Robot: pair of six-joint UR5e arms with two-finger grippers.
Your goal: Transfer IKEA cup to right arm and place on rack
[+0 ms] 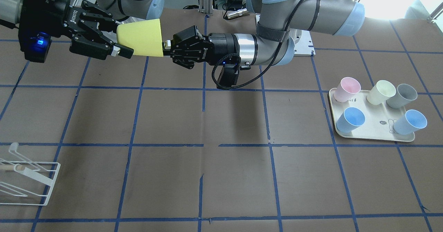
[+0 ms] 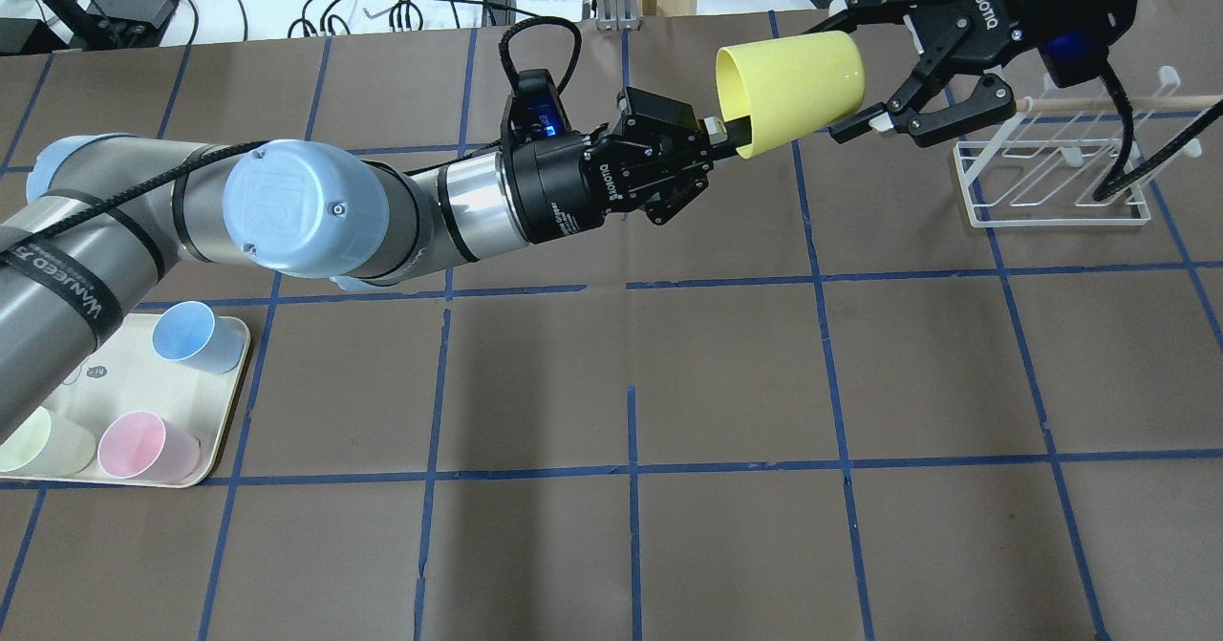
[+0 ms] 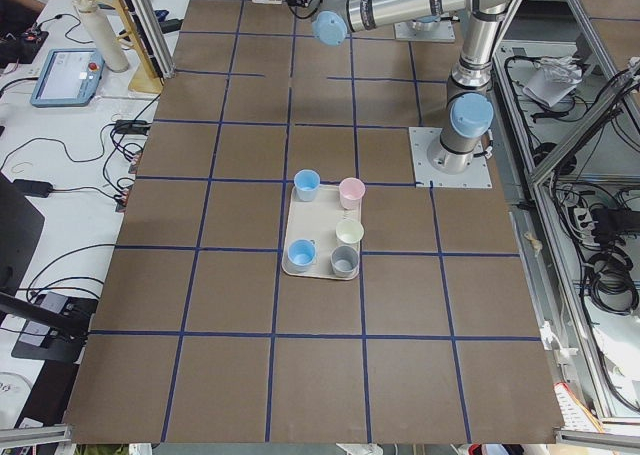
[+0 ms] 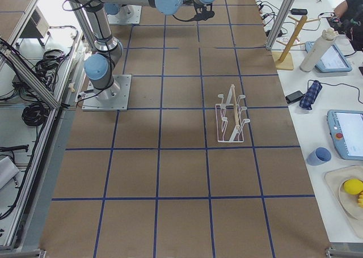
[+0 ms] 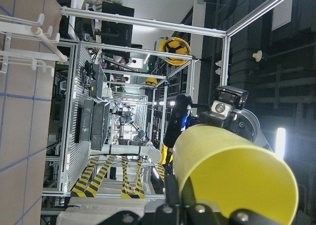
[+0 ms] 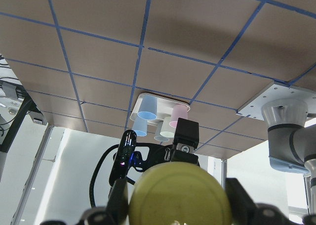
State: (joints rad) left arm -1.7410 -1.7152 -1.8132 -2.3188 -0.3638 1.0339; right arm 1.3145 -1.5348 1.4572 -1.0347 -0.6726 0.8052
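Observation:
The yellow IKEA cup [image 1: 142,38] lies on its side in the air over the far part of the table, and also shows in the overhead view [image 2: 793,87]. My left gripper [image 2: 721,139], on the arm with the looped black cable, is shut on the cup's rim, one finger inside and one outside. My right gripper [image 2: 846,73] is open. Its fingers straddle the cup's closed base with small gaps. The right wrist view shows the base [image 6: 177,200] between the two fingers. The white wire rack [image 2: 1051,178] stands on the table well beyond the right gripper.
A cream tray [image 1: 372,124] on my left side of the table holds several upright cups: pink, cream, grey and two light blue. The rack shows at the lower left of the front view [image 1: 31,180]. Brown table with a blue tape grid.

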